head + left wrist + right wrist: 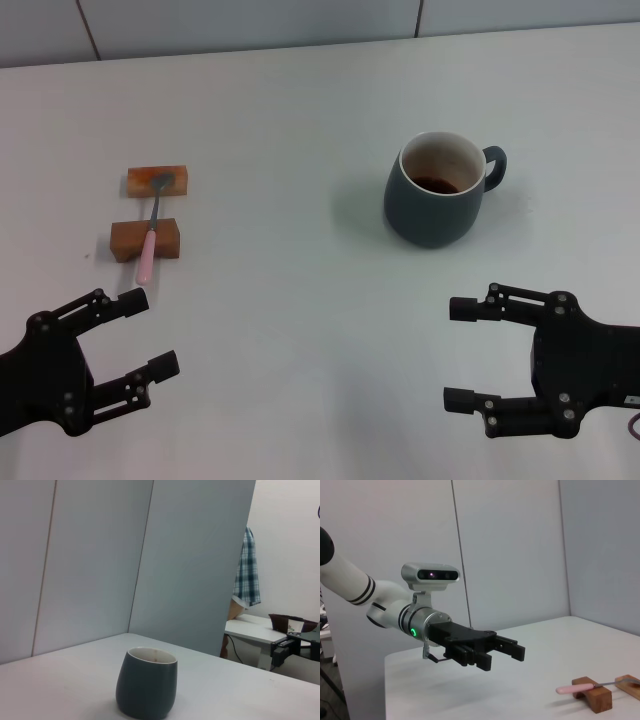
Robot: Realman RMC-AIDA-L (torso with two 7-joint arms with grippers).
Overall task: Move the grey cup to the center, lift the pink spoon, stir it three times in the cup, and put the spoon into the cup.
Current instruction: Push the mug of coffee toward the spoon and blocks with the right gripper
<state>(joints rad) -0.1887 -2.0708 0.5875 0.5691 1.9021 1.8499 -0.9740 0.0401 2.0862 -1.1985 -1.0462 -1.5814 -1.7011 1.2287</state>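
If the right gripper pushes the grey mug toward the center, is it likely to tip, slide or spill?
The rounded blue-grey ceramic mug looks squat and wide-bodied, so it would probably slide rather than tip on the smooth white table. Only a little dark liquid sits at its bottom, so spilling seems unlikely. The glazed, curved wall may be slippery for the open right gripper, so its handle may help.

— What carried everything?

— A plain white table [300, 330], running back to pale wall panels at twelve o'clock.

— And what sat directly on it?

— At about two o'clock from the centre stood a rounded dark blue-grey ceramic mug [436, 200], upright, cream inside with dark liquid at the bottom, its loop handle pointing toward three o'clock. Well apart, at nine o'clock, lay two small brown wooden blocks [146, 240], one just behind the other toward twelve.
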